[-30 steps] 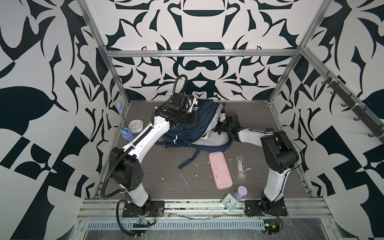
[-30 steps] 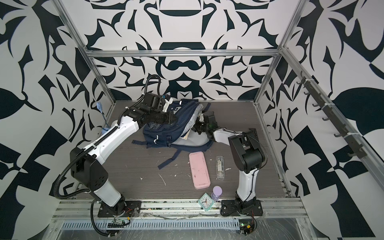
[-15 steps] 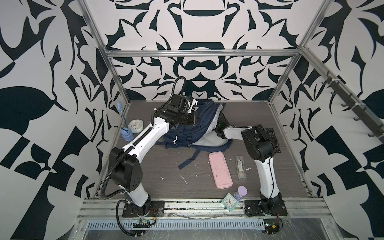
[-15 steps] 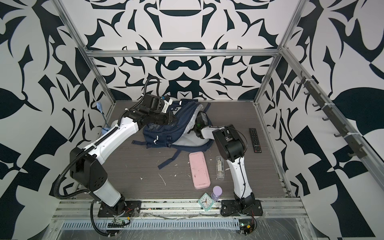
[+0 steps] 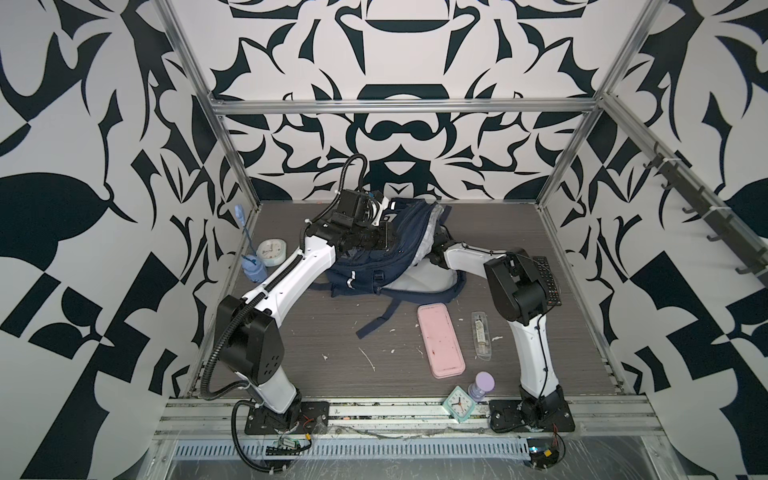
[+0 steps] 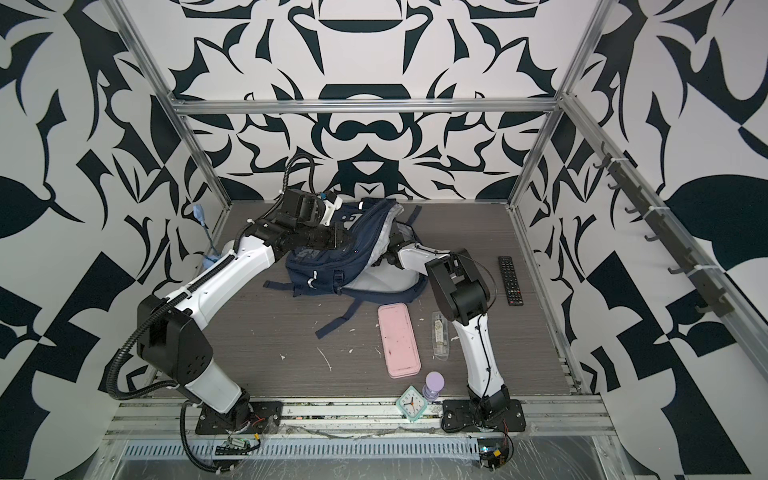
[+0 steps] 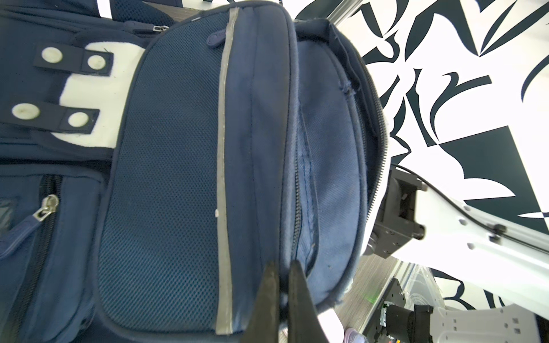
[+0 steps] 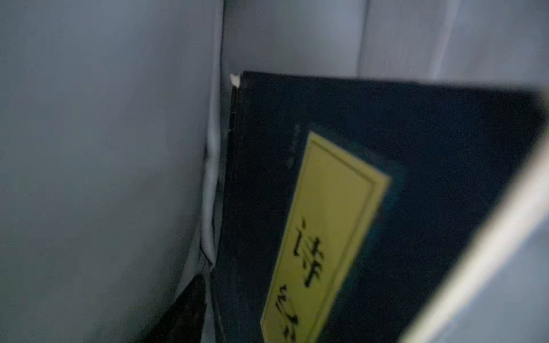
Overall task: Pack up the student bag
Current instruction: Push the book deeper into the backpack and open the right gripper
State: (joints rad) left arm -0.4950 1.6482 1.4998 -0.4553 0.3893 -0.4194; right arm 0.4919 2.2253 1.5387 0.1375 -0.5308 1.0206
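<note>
Tabletop (image 5: 316, 332): student bag (image 5: 374, 266), book (image 8: 416, 148) inside

navy student bag (image 5: 361, 270), silver strip (image 7: 222, 148), pink case (image 5: 440, 347), lilac-capped bottle (image 5: 483, 380), black-and-white patterned walls (image 5: 83, 124)

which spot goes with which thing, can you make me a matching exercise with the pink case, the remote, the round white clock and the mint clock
Things:
1 pink case
2 remote
3 round white clock
4 mint clock

Places:
a far left, next to the blue bottle
b front edge, beside the lilac bottle
c far right, lying alone
d in the middle, in front of the student bag

Pairs: 1-d, 2-c, 3-a, 4-b
</note>
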